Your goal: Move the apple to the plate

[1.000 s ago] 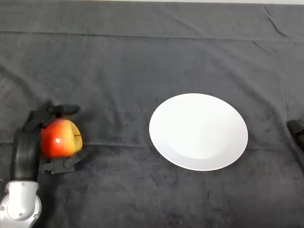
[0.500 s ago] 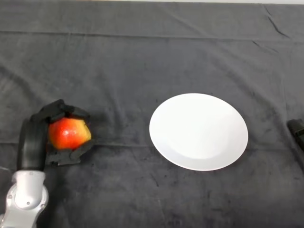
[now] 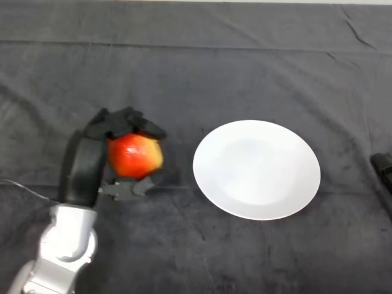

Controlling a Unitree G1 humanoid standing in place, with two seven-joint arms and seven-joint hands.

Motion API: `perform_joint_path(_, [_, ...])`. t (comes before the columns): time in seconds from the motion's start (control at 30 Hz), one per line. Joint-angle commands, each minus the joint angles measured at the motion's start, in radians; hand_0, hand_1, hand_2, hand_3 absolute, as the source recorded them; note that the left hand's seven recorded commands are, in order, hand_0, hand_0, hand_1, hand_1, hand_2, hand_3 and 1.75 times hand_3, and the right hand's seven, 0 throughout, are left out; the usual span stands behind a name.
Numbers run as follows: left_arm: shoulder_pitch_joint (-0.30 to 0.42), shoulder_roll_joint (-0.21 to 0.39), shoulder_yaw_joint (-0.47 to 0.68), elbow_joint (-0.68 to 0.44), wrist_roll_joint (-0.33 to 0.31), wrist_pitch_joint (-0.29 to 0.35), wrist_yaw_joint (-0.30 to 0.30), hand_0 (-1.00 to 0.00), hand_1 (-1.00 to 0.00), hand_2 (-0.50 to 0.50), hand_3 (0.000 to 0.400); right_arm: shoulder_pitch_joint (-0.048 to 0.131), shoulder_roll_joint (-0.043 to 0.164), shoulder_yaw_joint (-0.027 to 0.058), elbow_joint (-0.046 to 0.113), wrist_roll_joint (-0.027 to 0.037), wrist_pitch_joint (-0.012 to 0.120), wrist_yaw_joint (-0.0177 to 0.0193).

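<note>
One apple (image 3: pixel 135 155) in robot hand (image 3: pixel 86 168), plate (image 3: pixel 256 169) beside

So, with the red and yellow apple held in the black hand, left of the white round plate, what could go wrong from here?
1. The red and yellow apple is held only between the fingers above and the thumb below of the black left hand; being round, it may slip out on the way.
2. The white round plate is shallow, so an apple released from height or near the rim may roll off onto the dark cloth.
</note>
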Motion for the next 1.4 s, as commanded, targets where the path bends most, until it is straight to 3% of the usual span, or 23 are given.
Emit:
perform_joint_path(0.03, [0.013,-0.008,-0.028,-0.068,0.023,0.012,0.026,-1.00,-1.00,0.00,0.400,-0.040,-0.021,-0.0038,0.011,-0.0087,0.004,-0.0089])
perform_joint_path(0.33, [-0.039,-0.028,-0.193,-0.073,0.034,0.057,0.089,-1.00,-1.00,0.00,0.400,-0.039,-0.020,-0.0035,0.007,-0.0087,0.005,-0.0112])
perform_joint_path(0.87, [-0.222,-0.086,-0.484,0.106,-0.043,0.089,0.203,-1.00,-1.00,0.00,0.400,-0.039,-0.021,-0.0041,0.008,-0.0078,0.006,-0.0115])
perform_joint_path(1.17, [-0.357,-0.121,-0.593,0.273,-0.141,0.052,0.224,-1.00,-1.00,0.00,0.400,-0.041,-0.023,-0.0048,0.012,-0.0072,0.007,-0.0098])
perform_joint_path(1.4, [-0.421,-0.142,-0.655,0.406,-0.195,0.000,0.243,-1.00,-1.00,0.00,0.400,-0.042,-0.024,-0.0054,0.016,-0.0069,0.007,-0.0080])
